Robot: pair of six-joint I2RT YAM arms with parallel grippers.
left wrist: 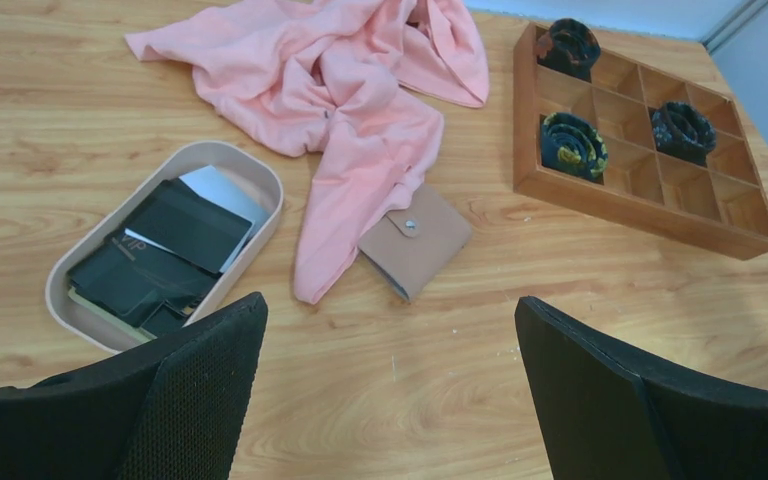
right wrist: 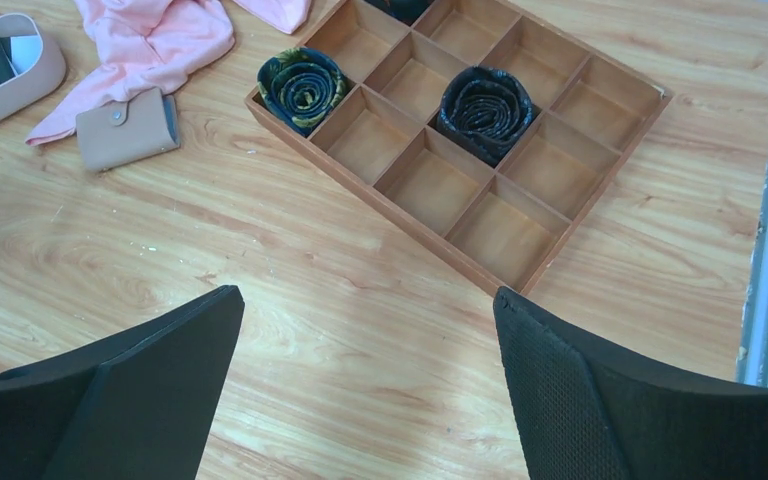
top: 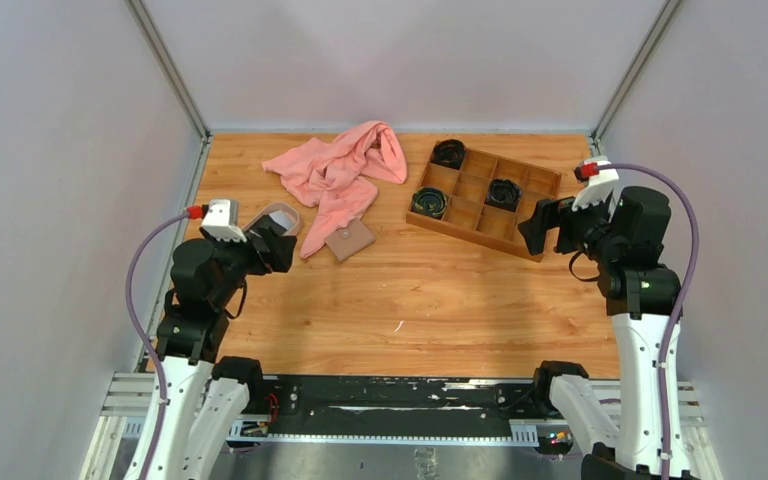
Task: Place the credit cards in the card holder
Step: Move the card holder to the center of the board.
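Observation:
The card holder (left wrist: 416,240) is a tan-pink wallet, folded shut with its snap button up, lying on the table (top: 400,300) beside the pink cloth's tip; it also shows as the wallet (top: 349,240) and the wallet (right wrist: 127,128). Dark credit cards (left wrist: 160,255) lie stacked in the oval beige tray (left wrist: 260,185), one pale card among them. My left gripper (left wrist: 390,310) hangs open above bare wood, nearer than the tray and wallet. My right gripper (right wrist: 368,295) is open too, over the table in front of the wooden box.
A crumpled pink cloth (top: 340,170) lies at the back, its end touching the wallet. A brown wooden compartment box (top: 485,200) at the right holds three rolled dark ties (right wrist: 303,88). White walls close in both sides.

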